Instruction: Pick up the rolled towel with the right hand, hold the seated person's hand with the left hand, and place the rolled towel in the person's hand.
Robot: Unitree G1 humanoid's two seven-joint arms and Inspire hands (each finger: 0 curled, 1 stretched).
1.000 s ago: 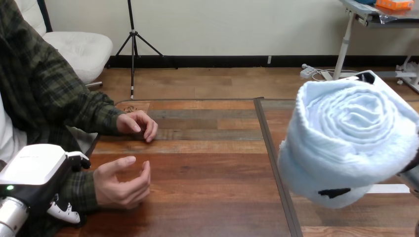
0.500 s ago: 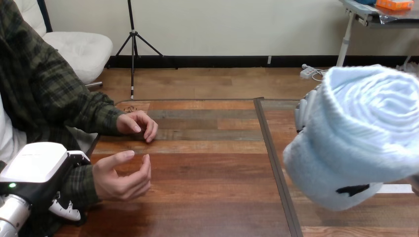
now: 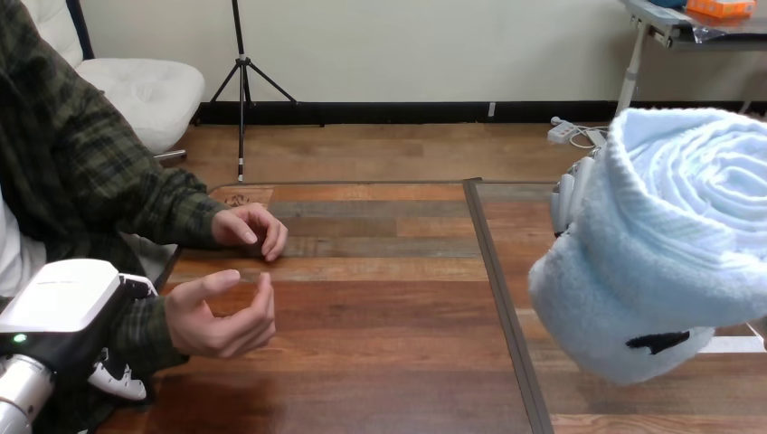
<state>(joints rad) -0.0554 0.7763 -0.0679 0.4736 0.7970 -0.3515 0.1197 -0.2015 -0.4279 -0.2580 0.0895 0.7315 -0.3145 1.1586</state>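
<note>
Nearest, the robot's left hand (image 3: 63, 303) has its fingers (image 3: 113, 383) curled round the person's sleeved wrist (image 3: 145, 333). The soft, light-blue fleecy rolled towel (image 3: 669, 262) hangs above the brown plank desk (image 3: 380, 362) at the right, clasped by the right hand (image 3: 564, 197), spiral end upward. The person's hand (image 3: 222, 316), half cupped and opening rightward, lies well apart to the towel's left, so the towel must probably travel leftward. Further, the other hand (image 3: 251, 231) rests on the desk.
</note>
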